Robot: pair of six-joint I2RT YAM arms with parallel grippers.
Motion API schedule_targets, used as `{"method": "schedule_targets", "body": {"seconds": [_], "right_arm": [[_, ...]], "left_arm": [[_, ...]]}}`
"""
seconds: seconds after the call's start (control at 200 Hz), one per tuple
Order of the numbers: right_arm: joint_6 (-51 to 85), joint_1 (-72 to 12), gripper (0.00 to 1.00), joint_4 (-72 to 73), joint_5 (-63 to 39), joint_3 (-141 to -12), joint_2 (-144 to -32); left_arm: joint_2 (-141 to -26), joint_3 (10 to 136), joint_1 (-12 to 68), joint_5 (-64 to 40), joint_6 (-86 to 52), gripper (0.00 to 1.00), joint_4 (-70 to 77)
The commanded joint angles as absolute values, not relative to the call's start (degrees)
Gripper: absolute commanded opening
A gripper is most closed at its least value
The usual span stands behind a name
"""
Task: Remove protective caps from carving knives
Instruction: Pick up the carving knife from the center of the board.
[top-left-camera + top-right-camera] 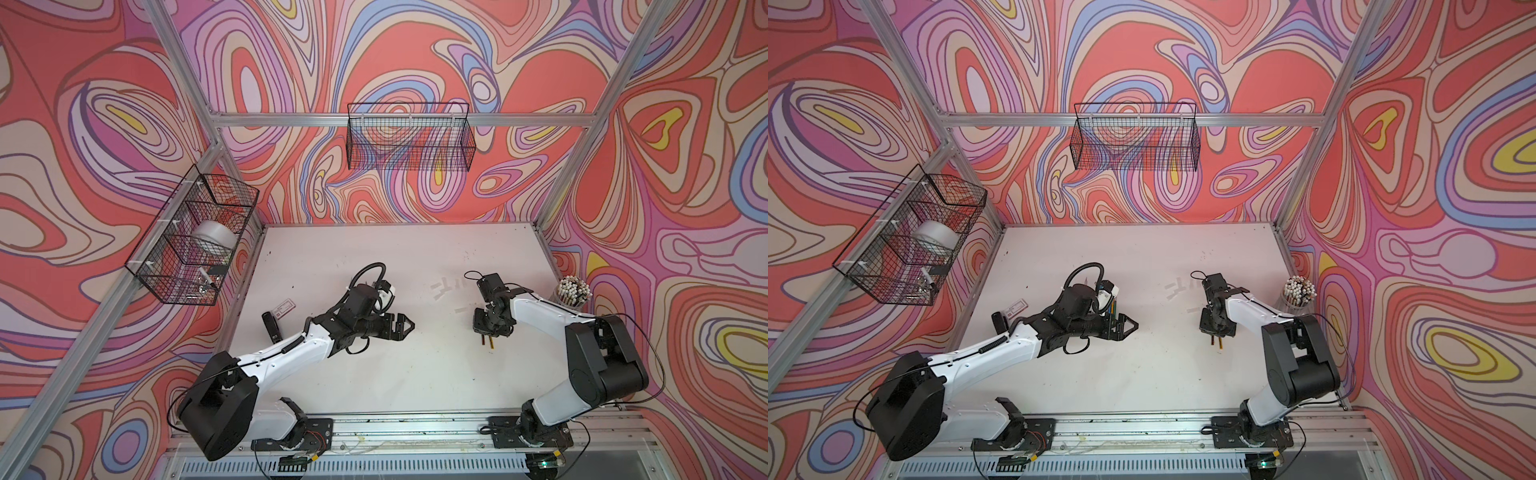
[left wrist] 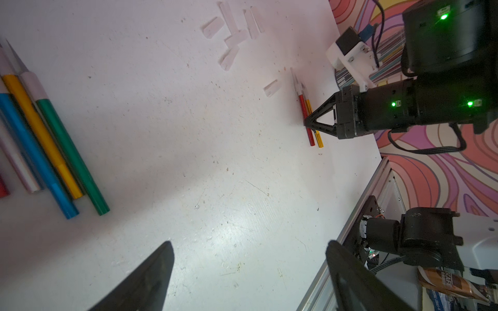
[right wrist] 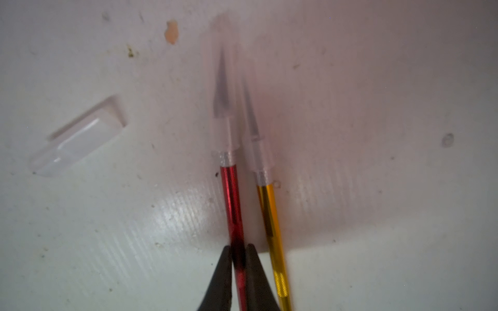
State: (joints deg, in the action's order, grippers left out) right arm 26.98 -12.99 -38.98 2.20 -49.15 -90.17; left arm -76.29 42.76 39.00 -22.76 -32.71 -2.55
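Note:
My right gripper (image 3: 238, 246) is shut on the handle of a red carving knife (image 3: 229, 194) lying on the white table. A translucent protective cap (image 3: 222, 126) covers its blade. A gold knife (image 3: 269, 215) lies right beside it, also capped (image 3: 260, 153). One loose cap (image 3: 78, 137) rests nearby, and several more loose caps (image 2: 234, 37) lie farther back. In the left wrist view, several knives lie side by side, among them blue (image 2: 35, 153), gold (image 2: 40, 134) and green (image 2: 70, 159). My left gripper (image 2: 249, 243) hangs open and empty over bare table, well apart from the right gripper (image 1: 484, 332).
A cup of white-tipped sticks (image 1: 573, 291) stands at the table's right edge. A black device (image 1: 272, 328) and a small card (image 1: 284, 309) lie at the left edge. Wire baskets hang on the left wall (image 1: 195, 249) and back wall (image 1: 409, 137).

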Motion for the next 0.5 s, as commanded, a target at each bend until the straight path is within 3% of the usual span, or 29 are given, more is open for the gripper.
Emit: {"method": "schedule_targets", "body": {"seconds": [0.0,0.24,0.496], "right_arm": [[26.53,-12.93,0.13,-38.27,3.28,-48.20,-91.25],[26.25,-12.92,0.19,-38.07,3.08,-48.38,-91.56],[25.07,-13.01,0.09,-34.61,-1.48,-47.31,-87.08]], "left_arm": [[-76.77,44.47,38.93,-23.32,-33.44,0.90,-1.02],[-76.90,44.01,39.02,-23.82,-34.28,0.89,0.00],[-77.81,42.97,39.00,-24.89,-38.14,0.82,3.21]]}}
